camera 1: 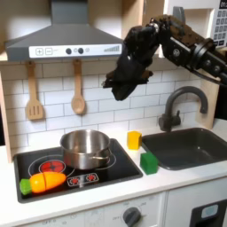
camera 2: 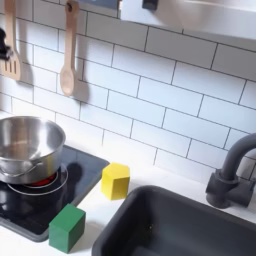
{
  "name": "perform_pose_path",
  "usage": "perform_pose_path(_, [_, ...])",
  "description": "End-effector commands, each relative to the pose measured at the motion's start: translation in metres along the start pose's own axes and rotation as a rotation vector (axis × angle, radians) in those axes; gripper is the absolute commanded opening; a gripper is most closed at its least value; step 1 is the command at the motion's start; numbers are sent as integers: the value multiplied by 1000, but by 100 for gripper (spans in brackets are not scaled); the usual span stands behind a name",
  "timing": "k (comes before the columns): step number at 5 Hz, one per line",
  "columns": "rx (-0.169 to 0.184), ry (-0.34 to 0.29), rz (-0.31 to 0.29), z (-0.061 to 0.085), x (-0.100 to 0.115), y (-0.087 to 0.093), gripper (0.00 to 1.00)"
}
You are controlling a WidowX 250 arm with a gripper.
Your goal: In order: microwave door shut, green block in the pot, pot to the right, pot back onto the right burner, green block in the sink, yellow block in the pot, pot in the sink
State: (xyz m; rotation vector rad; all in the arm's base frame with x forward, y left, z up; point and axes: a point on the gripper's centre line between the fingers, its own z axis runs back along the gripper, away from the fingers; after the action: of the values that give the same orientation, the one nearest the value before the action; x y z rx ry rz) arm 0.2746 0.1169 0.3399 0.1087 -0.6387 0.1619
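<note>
- The pot sits on the black cooktop, on the burner at the first exterior view's right; in the second exterior view the pot stands at the left edge, with a red ring showing beneath it.
- The pot's interior shows only bare steel in both exterior views.
- The green block rests on the counter, just beside the cooktop's front corner; in the second exterior view the green block lies near the bottom edge.
- The yellow block stands on the counter behind the green block, between the cooktop and the sink; in the second exterior view the yellow block is just beside the sink.
- The dark faucet rises behind the sink.
- An orange toy carrot lies on the cooktop's front left corner in the first exterior view.
- Two wooden utensils hang on the tiled wall.
- The gripper hangs in the air above the yellow block, well apart from every object; the jaws grasp nothing, and they are closed.
</note>
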Motion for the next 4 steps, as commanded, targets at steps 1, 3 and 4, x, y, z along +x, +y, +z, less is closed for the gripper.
perform_pose_path(1, [10,-81,0,12,20,6,0])
perform_pose_path(3, [13,-140,9,15,41,10,0])
perform_pose_path(4, [17,-161,12,15,48,12,0])
